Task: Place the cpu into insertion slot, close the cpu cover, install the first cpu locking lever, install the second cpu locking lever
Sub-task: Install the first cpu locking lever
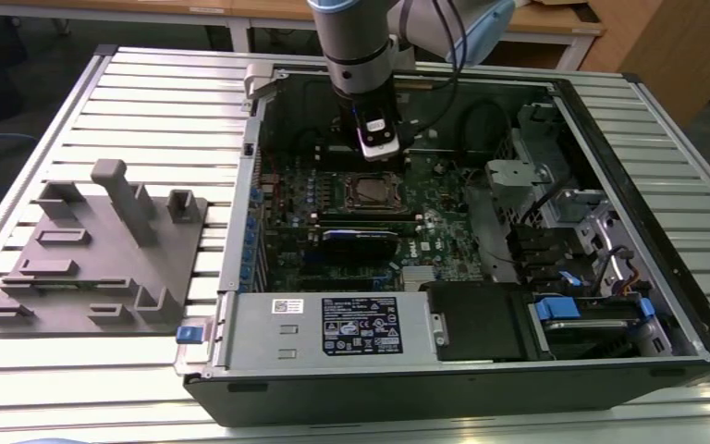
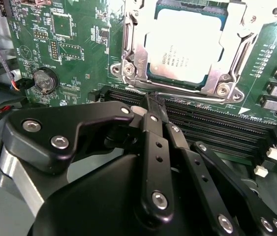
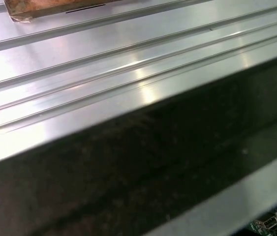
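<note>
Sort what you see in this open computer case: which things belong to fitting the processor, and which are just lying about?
Job: small square silver-grey cpu; thin silvery metal cpu cover frame, lying over it; black gripper, shut, at the cover's edge.
Lying about: grey labelled power-supply box; round silver coin battery; long black memory slots; grey moulded fixture plate.

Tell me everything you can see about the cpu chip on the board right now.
The cpu is a flat square chip with a dull silver-grey metal top that carries small dark print. It lies level in the socket on the green board. The silvery cover is down over it: its frame overlaps the chip's edges and its central window leaves the top bare. The gripper is beside the socket's edge, apart from the chip.
</note>
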Tool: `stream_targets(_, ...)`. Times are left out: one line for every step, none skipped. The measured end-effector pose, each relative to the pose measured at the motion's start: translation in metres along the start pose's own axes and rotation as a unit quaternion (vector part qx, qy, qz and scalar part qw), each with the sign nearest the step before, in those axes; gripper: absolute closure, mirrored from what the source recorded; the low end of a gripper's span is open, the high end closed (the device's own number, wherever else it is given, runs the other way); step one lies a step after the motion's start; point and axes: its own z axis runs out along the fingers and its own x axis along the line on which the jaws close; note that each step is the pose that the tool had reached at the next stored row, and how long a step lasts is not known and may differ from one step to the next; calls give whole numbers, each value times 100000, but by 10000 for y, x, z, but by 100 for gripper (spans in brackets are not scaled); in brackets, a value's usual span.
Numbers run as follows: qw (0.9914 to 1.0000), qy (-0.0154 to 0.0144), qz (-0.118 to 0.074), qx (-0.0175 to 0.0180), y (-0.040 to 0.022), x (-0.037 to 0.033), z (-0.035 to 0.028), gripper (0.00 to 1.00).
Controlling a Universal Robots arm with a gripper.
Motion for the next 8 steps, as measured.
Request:
stream_targets(100000, -12, -10, 24, -1, 0, 1, 90)
stream_targets(100000, -21, -12, 36, -1, 0, 2, 90)
stream_targets(100000, -28, -12, 35, -1, 0, 2, 90)
stream_targets(100000, -28, -10, 36, -1, 0, 3, 90)
stream_targets(100000, -29, -9, 36, -2, 1, 3, 90)
stream_targets(100000, -30, -7, 36, -2, 1, 4, 90)
stream_targets(100000, -32, -6, 36, -3, 1, 4, 90)
stream_targets(100000, -34, -9, 38, -3, 1, 5, 90)
